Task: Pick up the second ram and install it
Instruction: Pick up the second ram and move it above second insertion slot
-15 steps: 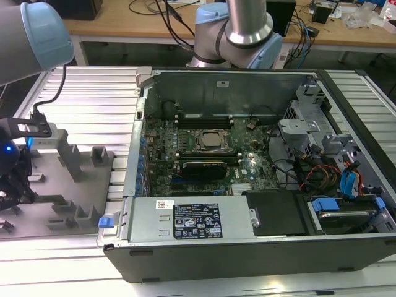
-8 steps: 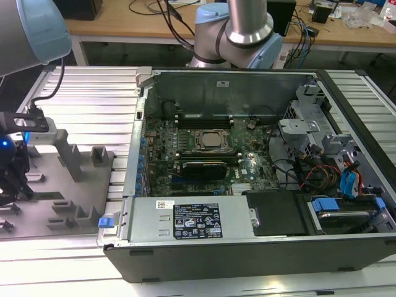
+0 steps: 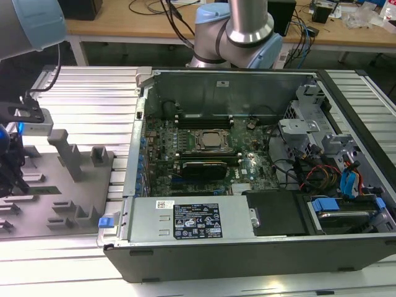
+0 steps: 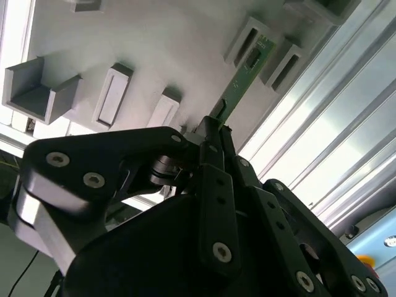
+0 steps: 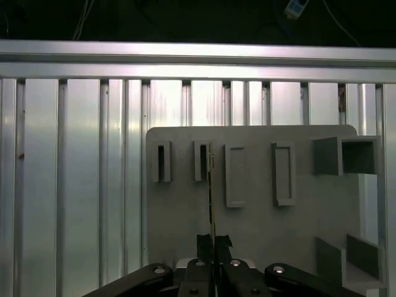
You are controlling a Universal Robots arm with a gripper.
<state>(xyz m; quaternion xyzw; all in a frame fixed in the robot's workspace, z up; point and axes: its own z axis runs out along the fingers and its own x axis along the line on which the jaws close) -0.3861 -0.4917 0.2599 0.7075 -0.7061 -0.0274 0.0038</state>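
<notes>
Over the grey plate (image 4: 154, 37), tool (image 4: 215, 133) tight on the second ram (image 4: 243, 79); held end hidden (inside grip)

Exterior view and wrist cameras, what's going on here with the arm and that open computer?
The arm's gripper is over the grey holder tray at the exterior view's left, jaws shut on the second ram, a thin green stick. The stick's far end sits by two raised slot blocks on the tray; whether it is clear of them is hard to tell. The open computer case stands at the exterior view's right.
</notes>
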